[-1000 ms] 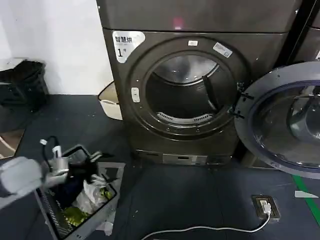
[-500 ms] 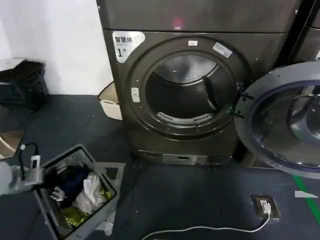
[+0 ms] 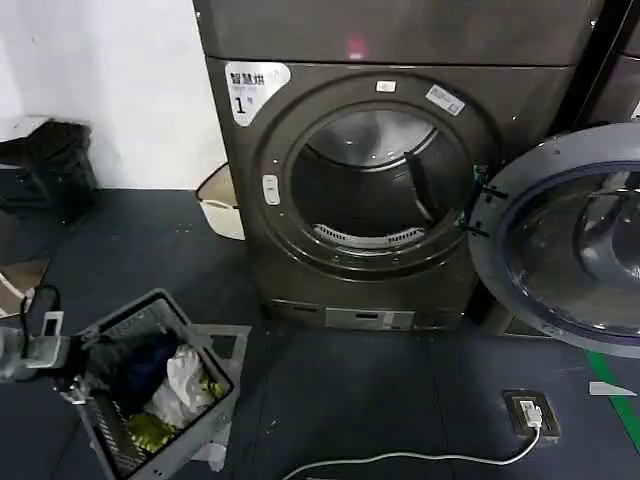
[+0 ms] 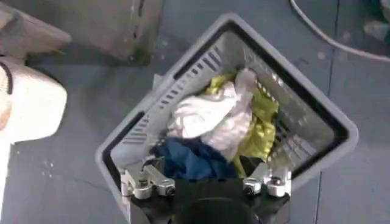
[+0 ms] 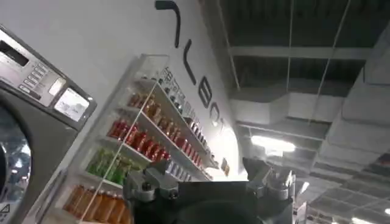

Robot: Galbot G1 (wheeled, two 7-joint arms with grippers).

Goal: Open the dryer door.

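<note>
The dryer door (image 3: 560, 245) stands swung wide to the right of the dark machine with the white "1" label (image 3: 245, 90). Its grey inner face and tinted glass face me, and the drum opening (image 3: 375, 190) is uncovered. My left gripper (image 3: 45, 345) is low at the left edge, beside a grey laundry basket (image 3: 140, 305). In the left wrist view it (image 4: 206, 173) hangs open above the basket (image 4: 317, 115), with nothing between the fingers. My right gripper (image 5: 201, 170) is open and empty, pointing up toward a ceiling and a wall of shelves.
The basket holds white, blue and yellow-green clothes (image 4: 213, 122). A white tub (image 3: 218, 205) sits left of the machine and a black bin (image 3: 45, 165) stands by the wall. A floor socket with white cable (image 3: 530, 412) lies front right. Another machine (image 3: 610, 80) adjoins on the right.
My left arm has drawn back to the left, from over the basket to the view's edge. The door and basket have not moved.
</note>
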